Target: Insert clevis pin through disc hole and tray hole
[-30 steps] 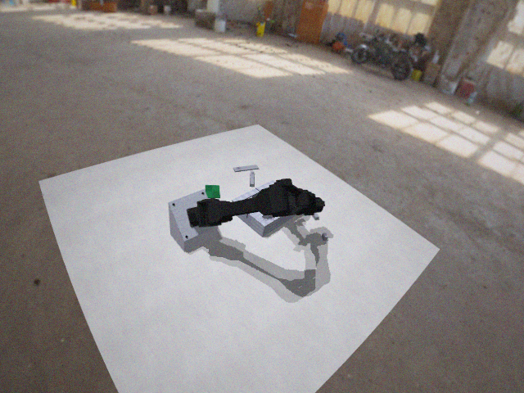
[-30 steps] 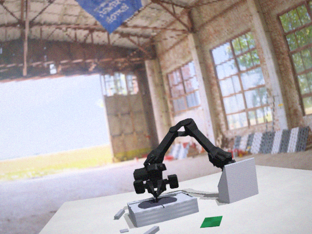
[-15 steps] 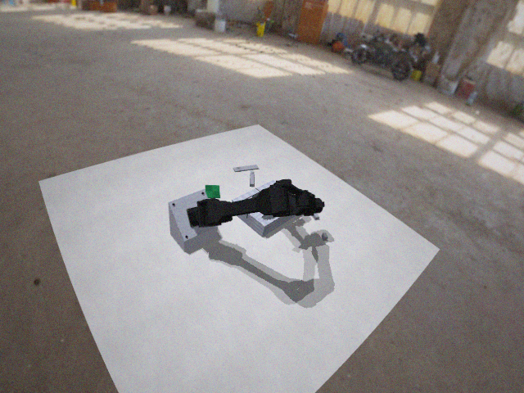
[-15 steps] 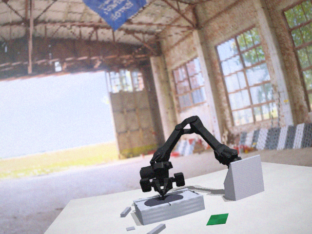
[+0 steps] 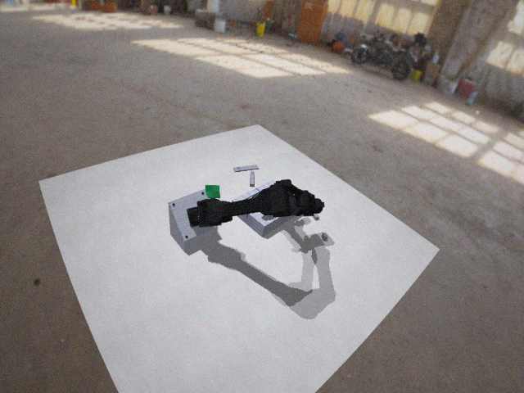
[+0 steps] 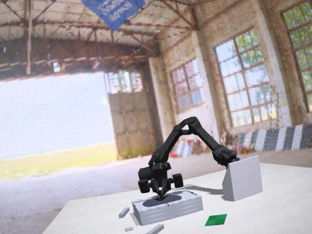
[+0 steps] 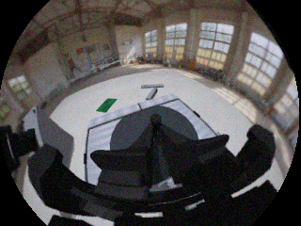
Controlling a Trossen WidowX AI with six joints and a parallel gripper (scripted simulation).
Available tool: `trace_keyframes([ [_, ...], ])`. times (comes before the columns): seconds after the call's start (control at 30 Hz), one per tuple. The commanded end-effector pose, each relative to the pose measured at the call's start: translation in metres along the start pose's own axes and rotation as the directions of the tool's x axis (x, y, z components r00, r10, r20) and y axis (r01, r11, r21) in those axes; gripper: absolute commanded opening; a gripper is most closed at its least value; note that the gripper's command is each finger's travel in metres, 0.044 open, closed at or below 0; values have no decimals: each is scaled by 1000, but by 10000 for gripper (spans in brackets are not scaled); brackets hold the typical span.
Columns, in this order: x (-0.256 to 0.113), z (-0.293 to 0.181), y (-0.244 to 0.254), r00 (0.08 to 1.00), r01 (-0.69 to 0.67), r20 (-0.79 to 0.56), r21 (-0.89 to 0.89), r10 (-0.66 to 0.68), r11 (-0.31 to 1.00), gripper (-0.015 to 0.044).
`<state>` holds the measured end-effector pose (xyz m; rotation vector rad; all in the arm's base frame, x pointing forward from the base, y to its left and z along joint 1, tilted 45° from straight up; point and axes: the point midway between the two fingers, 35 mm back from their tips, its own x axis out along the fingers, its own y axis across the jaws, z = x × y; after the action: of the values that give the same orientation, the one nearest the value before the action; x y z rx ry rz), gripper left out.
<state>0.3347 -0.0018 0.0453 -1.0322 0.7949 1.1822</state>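
Your arm (image 5: 245, 207) (image 6: 171, 143) is all black, the disc (image 6: 153, 201) (image 7: 129, 129) dark grey, the tray (image 5: 263, 230) (image 6: 173, 211) (image 7: 101, 123) pale grey with faint stripes, the square (image 5: 212, 191) (image 6: 216, 220) (image 7: 106, 104) plain green, your bench (image 5: 203, 317) (image 6: 251, 214) (image 7: 75, 105) off-white.
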Motion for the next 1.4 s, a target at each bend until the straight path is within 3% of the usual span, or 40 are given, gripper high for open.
trace_keyframes([
  [0.0, 0, 0, 0, 1000, 0, 0, 0, 0, 1000, 0],
  [0.07, 0, 0, 0, 1000, 0, 0, 0, 0, 1000, 0],
  [0.27, 0, 0, 0, 1000, 0, 0, 0, 0, 1000, 157],
  [0.7, -8, 16, 0, 1000, 2, 0, -6, -2, 1000, 160],
  [0.83, -32, 14, -3, 1000, 5, 3, -11, -5, 1000, 265],
  [1.0, -100, 16, 3, 1000, 6, 2, -12, -6, 1000, 396],
  [1.07, -103, 16, 4, 1000, 6, 2, -12, -6, 1000, 440],
  [1.37, -103, 16, 4, 1000, 6, 2, -12, -6, 1000, 440],
])
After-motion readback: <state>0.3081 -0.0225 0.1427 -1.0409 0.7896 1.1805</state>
